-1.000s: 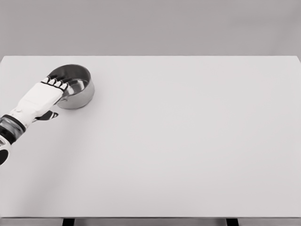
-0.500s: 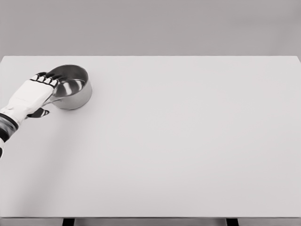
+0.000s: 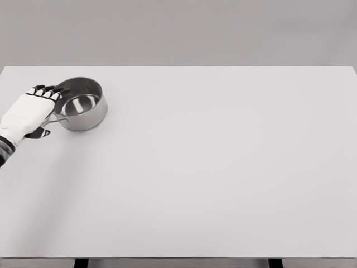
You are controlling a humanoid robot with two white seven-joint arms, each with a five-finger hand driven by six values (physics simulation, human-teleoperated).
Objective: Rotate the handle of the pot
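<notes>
A shiny steel pot (image 3: 81, 104) stands upright near the far left of the white table (image 3: 212, 167). Its thin handle (image 3: 57, 119) sticks out to the left and runs under my left hand (image 3: 40, 111). That hand lies just left of the pot, palm down. Its dark fingertips (image 3: 49, 90) are stretched out beside the pot's rim, and the thumb (image 3: 38, 133) shows below the palm. The fingers look open and are not wrapped around anything I can see. The handle's far end is hidden by the hand. My right arm does not show.
The table's left edge (image 3: 2, 78) is close behind the hand. The far edge (image 3: 178, 67) runs just beyond the pot, with a plain grey wall behind it.
My left hand has slid left, off the pot's rim, to the handle side. The pot has shifted slightly left, and its inside is now uncovered.
</notes>
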